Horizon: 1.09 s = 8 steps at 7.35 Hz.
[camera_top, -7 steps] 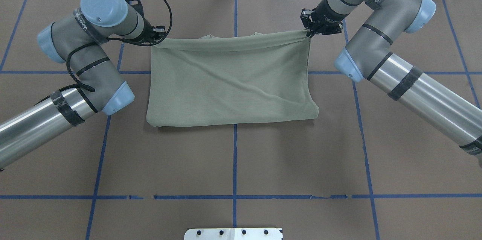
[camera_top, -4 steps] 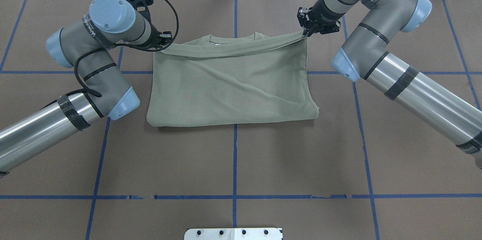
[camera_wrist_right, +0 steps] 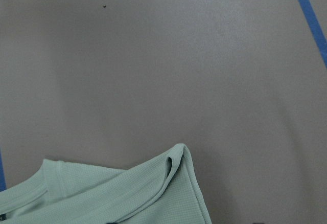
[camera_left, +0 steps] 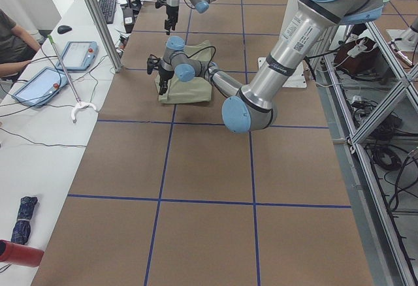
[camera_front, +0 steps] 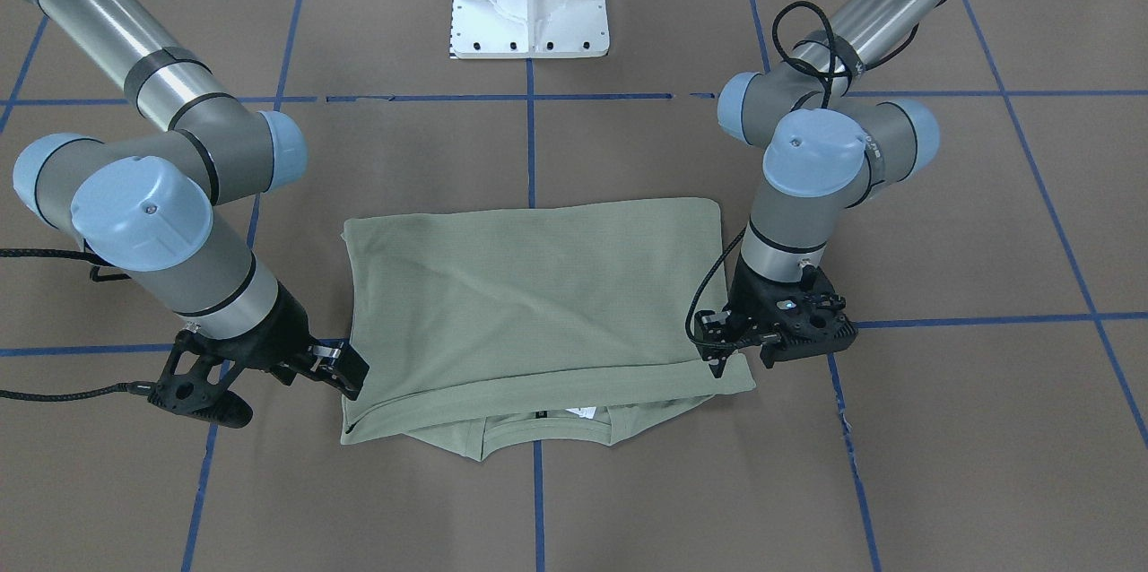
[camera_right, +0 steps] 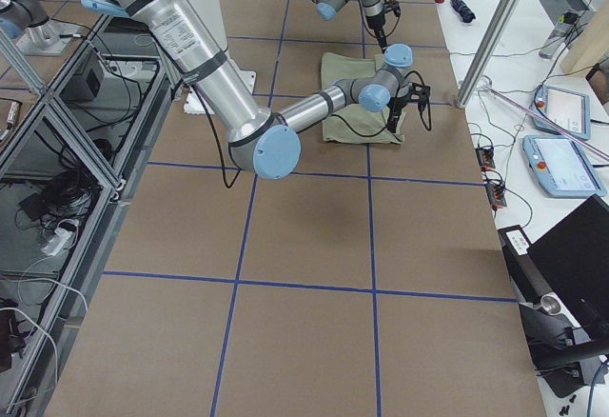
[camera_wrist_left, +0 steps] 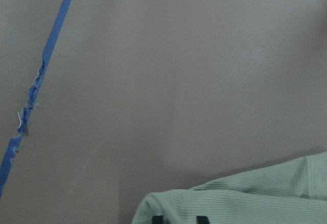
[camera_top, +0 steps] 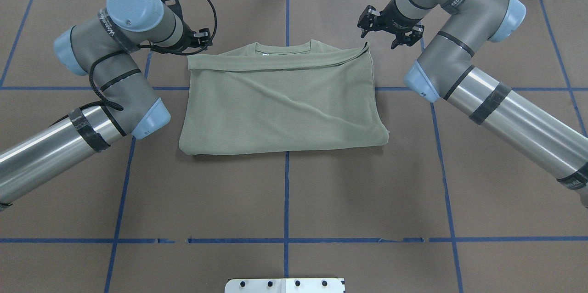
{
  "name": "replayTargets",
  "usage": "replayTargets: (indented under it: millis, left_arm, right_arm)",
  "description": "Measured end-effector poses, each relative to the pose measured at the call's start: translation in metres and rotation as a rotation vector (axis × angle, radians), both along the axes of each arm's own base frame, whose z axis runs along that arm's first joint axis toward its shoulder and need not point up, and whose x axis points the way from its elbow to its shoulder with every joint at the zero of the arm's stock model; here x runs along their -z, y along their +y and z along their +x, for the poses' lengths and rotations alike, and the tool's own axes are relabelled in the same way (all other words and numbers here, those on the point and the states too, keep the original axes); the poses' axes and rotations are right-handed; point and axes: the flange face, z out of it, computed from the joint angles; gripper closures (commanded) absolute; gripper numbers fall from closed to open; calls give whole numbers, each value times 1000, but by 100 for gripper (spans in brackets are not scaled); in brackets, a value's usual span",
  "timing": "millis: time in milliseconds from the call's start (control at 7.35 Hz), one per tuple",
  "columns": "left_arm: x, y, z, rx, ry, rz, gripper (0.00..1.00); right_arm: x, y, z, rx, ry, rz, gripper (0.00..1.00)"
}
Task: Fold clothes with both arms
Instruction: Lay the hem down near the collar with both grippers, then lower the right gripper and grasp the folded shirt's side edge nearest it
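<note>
Seen from overhead, the left claw (camera_top: pixel 204 41) is largely covered by its own wrist, so how its jaws stand cannot be told. Its wrist camera catches only two dark fingertips (camera_wrist_left: pixel 202 219), sliced by the bottom edge. The olive-green shirt (camera_top: pixel 280 104) beneath them is cropped to one corner. The right claw (camera_top: pixel 379 39) camera also loses the shirt at its bottom and left edges. The sleeves are out of sight inside the fold. Between the claws, at the neckline, the white hang tag (camera_front: pixel 585 413) shows only as a sliver under the folded-over layer. In both side views the claws are too small to judge.
</note>
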Motion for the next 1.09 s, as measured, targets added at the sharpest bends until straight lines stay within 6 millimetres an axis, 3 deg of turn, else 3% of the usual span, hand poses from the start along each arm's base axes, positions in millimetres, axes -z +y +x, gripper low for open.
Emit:
replayTargets:
  millis: [136, 272, 544, 680, 952, 1088]
  left_arm:
    - [2, -2, -5, 3, 1, 3, 0]
    - [6, -1, -8, 4, 5, 8, 0]
    - [16, 4, -14, 6, 21, 26, 0]
    - [19, 6, -15, 7, 25, 31, 0]
    - [23, 7, -17, 7, 31, 36, 0]
    - [24, 8, -17, 6, 33, 38, 0]
  right_arm:
    - [-2, 18, -11, 24, -6, 4, 0]
    - [-5, 51, -20, 56, -19, 14, 0]
    - [-17, 129, -13, 102, -53, 4, 0]
    - [-30, 156, -16, 114, -46, -15, 0]
    - [-56, 188, -34, 134, -4, -33, 2]
    - [-61, 195, -40, 143, 4, -35, 18]
